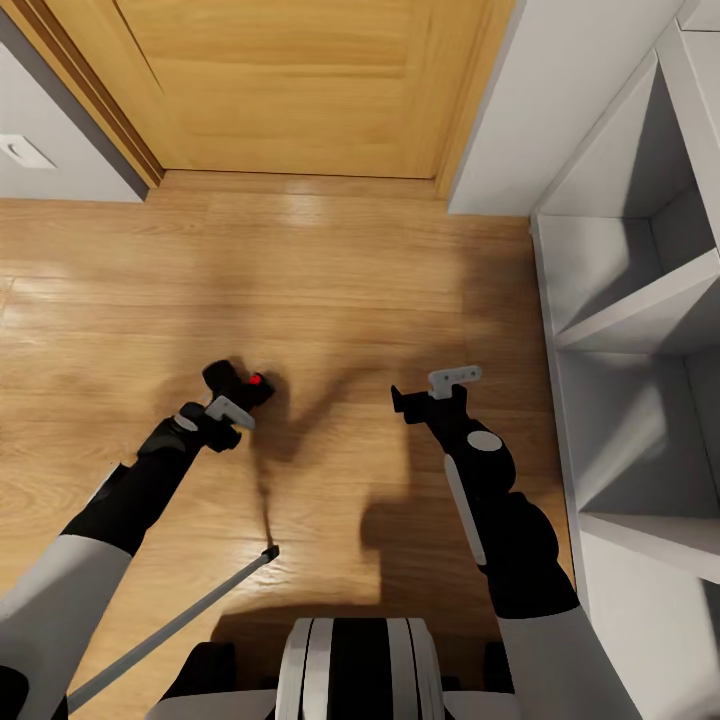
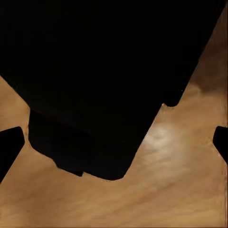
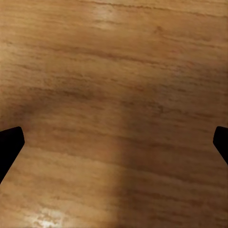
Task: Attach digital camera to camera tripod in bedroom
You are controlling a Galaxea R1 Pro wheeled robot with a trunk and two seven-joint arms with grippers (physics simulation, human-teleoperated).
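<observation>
The digital camera, small and black with a red button on top, is on the wood floor right at my left gripper. In the left wrist view its dark body looms large and close, while the left gripper has its fingertips spread wide at the picture's edges, so it is open. A silver leg of the camera tripod with a black foot slants across the floor by my base. My right gripper hovers open over bare floor, and the right gripper has nothing between its fingers.
An oak door stands straight ahead, with pale grey wall on either side. White cube shelves run along the right, close to my right arm. Open plank floor lies between the grippers and the door.
</observation>
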